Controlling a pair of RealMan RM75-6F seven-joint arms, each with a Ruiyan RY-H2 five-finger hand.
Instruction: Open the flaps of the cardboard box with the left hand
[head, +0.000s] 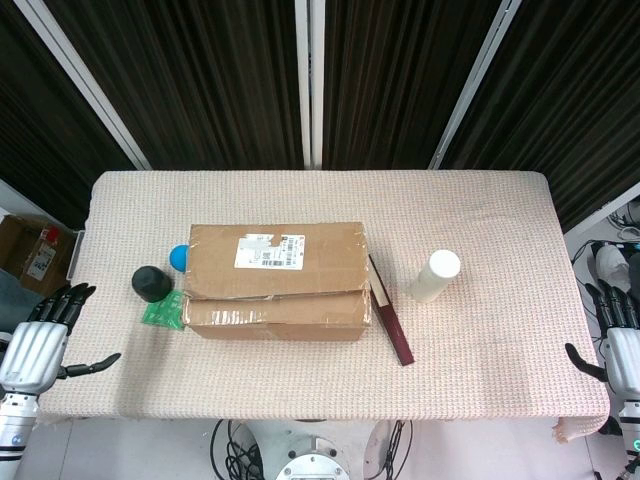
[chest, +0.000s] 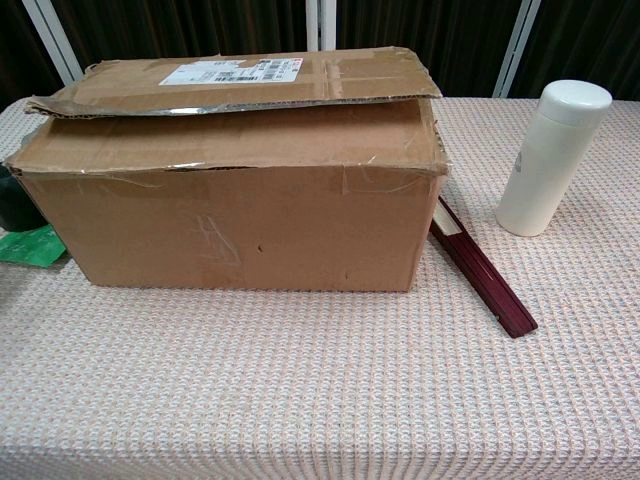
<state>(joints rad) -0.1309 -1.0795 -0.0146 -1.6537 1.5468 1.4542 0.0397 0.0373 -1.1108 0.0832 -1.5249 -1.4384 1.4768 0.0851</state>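
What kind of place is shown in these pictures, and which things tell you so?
Probably a robot test room or lab, not a home. A table with a woven cover stands before dark curtains, cables hang under its near edge, and the cardboard box and white bottle look like laid-out props.

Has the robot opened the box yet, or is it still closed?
Not yet. Done: nothing; both flaps still lie flat on the box. In hand: nothing; the left hand waits open at the table's edge, away from the box, and the right hand is off to the other side. Left: lifting both flaps.
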